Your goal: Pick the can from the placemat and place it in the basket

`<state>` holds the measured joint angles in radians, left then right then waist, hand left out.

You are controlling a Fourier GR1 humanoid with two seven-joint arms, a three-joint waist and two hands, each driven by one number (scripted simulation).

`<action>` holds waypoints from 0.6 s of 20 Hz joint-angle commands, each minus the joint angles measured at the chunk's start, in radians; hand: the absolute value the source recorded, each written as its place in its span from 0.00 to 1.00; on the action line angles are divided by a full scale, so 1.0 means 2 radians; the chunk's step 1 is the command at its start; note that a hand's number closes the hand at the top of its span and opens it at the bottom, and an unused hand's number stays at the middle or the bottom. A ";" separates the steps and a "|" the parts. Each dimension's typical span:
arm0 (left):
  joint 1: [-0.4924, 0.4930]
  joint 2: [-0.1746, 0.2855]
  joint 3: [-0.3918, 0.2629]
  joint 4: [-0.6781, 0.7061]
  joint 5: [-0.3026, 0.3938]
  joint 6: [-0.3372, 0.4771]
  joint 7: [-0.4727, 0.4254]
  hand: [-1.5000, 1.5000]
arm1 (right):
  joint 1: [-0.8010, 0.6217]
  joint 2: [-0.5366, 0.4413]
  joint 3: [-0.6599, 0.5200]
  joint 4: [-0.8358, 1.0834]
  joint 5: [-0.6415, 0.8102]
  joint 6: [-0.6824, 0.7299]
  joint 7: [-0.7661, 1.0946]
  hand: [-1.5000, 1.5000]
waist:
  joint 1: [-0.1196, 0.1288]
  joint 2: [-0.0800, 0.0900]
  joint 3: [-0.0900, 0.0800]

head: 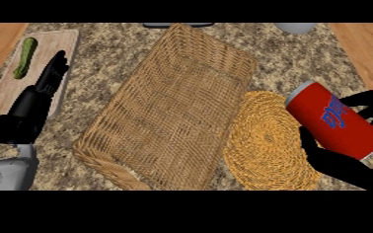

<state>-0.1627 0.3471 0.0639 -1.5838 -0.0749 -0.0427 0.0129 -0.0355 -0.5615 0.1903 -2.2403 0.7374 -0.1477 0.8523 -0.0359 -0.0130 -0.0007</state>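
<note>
Right hand (pixel 334 169) has the red soda can (pixel 331 121) wrapped: thumb curled under the near side, fingers showing round the far side at the view's right edge. The can is tilted, top leaning toward the upper left, over the right edge of the round woven placemat (pixel 264 143); it looks raised off the mat, though contact can't be ruled out. The rectangular wicker basket (pixel 100 152) lies just left of the placemat, edges touching or nearly so.

Step in hand: carry to the basket. To do it well, the can likely has to go up enough to clear the basket's raised rim, then travel left until it sits over the flat woven middle, not the wall. Straightening it before lowering should help, since a tilted can may tip or roll once let go. Fingers should open only once the base rests on the weave.

Left hand (pixel 48 81) rests at the left, fingers straight and close together, over a wooden cutting board (pixel 53 40) with a cucumber (pixel 25 57). It is well apart from the carry path.
</note>
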 commanded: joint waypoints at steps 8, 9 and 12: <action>-0.026 -0.016 -0.022 0.012 -0.010 -0.010 0.001 0.50 | -0.279 0.045 0.021 -0.055 -0.061 0.135 0.173 1.00 | 0.030 0.005 -0.002; -0.037 -0.002 -0.002 0.022 0.000 -0.016 0.002 0.50 | -0.301 0.049 0.016 -0.052 -0.079 0.155 0.184 1.00 | 0.026 0.004 -0.002; -0.022 -0.006 -0.007 0.018 -0.007 -0.012 -0.009 0.50 | -0.382 0.077 0.011 -0.007 -0.109 0.182 0.225 1.00 | 0.027 0.003 -0.002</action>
<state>-0.2121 0.3284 0.0413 -1.5485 -0.0917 -0.0599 0.0041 -0.6025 -0.4643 0.2225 -2.2827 0.6241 0.0995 1.0945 0.0122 -0.0054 -0.0048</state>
